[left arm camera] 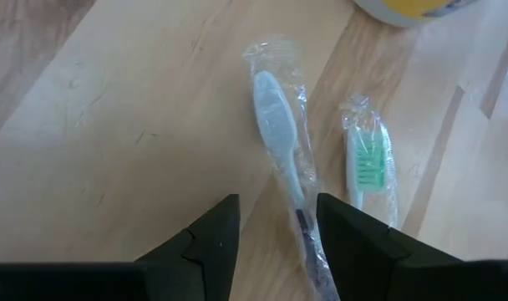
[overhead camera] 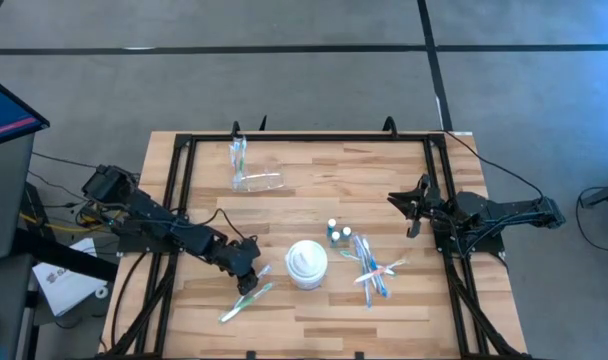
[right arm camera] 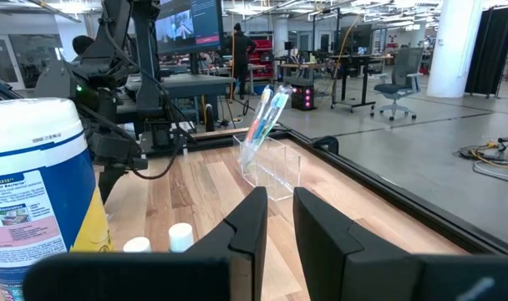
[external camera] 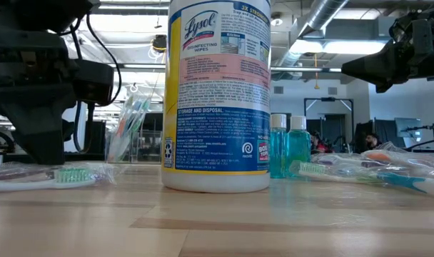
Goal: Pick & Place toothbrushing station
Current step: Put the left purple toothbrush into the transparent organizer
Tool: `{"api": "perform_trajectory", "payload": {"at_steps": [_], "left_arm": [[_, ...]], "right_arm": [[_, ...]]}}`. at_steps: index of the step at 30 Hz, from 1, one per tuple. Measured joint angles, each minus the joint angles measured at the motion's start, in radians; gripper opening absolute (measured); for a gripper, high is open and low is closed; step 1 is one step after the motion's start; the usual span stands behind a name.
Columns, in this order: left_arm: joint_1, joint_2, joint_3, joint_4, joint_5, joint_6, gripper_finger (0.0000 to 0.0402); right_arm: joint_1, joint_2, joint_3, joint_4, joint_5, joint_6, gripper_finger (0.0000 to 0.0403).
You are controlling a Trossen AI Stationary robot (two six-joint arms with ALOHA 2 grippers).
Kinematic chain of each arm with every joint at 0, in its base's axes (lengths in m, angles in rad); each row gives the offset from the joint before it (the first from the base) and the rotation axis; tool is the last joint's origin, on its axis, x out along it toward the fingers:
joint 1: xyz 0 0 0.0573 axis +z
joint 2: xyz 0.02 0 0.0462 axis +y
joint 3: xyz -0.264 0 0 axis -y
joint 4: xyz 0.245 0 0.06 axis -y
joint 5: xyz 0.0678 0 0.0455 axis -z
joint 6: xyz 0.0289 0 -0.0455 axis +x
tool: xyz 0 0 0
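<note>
Low in the frame's left-centre, the left gripper (overhead camera: 246, 262) hovers with fingers parted, straddling a wrapped blue toothbrush (left arm camera: 281, 125), apparently lined up to pinch it. At mid-right, the right gripper (overhead camera: 416, 205) waits, narrow and empty, facing the clear holder (right arm camera: 269, 167), the likely destination.

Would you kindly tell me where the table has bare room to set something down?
Bare wood lies along the near edge of the wooden table, and at the far right, between the clear plastic holder and the right gripper. The middle is crowded: white wipes canister, small blue bottles, wrapped toothbrushes, left gripper.
</note>
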Motion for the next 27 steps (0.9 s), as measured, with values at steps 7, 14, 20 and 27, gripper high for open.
{"api": "perform_trajectory", "payload": {"at_steps": [7, 14, 20, 27], "left_arm": [[0.003, -0.002, -0.001, 0.004, 0.001, -0.016, 0.0153], [0.005, -0.009, -0.002, -0.003, -0.001, -0.052, 0.0082], [0.006, -0.009, -0.002, 0.003, -0.007, -0.057, 0.0009], [0.006, -0.010, -0.002, 0.006, -0.045, -0.056, 0.0001]], "right_arm": [[0.000, 0.000, 0.000, 0.000, 0.000, 0.000, 0.0054], [0.000, 0.000, 0.000, 0.000, 0.000, 0.000, 0.0054], [0.000, 0.000, 0.000, 0.000, 0.000, 0.000, 0.0054], [0.000, 0.000, 0.000, 0.000, 0.000, 0.000, 0.0054]]}}
